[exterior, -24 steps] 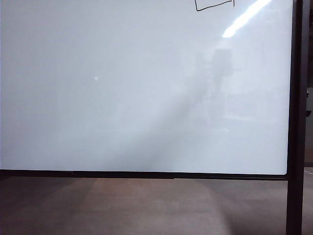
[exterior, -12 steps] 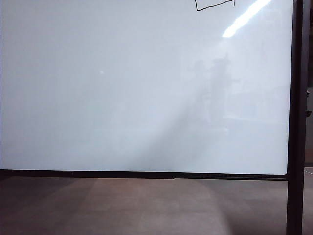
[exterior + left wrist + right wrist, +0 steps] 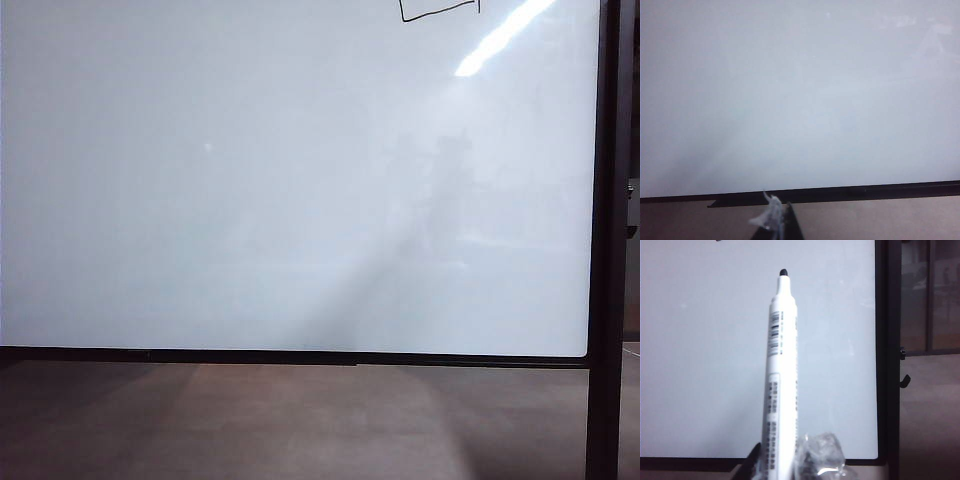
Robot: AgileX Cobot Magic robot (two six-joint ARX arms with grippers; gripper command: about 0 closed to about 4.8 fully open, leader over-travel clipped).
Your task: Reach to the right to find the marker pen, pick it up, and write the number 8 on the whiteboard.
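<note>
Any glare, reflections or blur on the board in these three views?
Exterior view: bright diagonal glare streak at the whiteboard top right, faint dark reflection mid-right. Left wrist view: flat, hazy board, left end effector blurred at the edge. Right wrist view: marker sharp, held in the right end effector; no strong glare.

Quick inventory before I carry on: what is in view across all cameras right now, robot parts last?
whiteboard: one, glossy white, thin black frame, fills the exterior view.
number 8: one black line, boxy, cut off at the picture's top edge.
post: one, dark, upright at the board's right side.
floor: brown, below the board.
marker pen: one, white with black tip, uncapped, pointing at the board.
right gripper: shut on the marker pen.
left gripper: only a tip visible, facing the board's lower edge.
</note>
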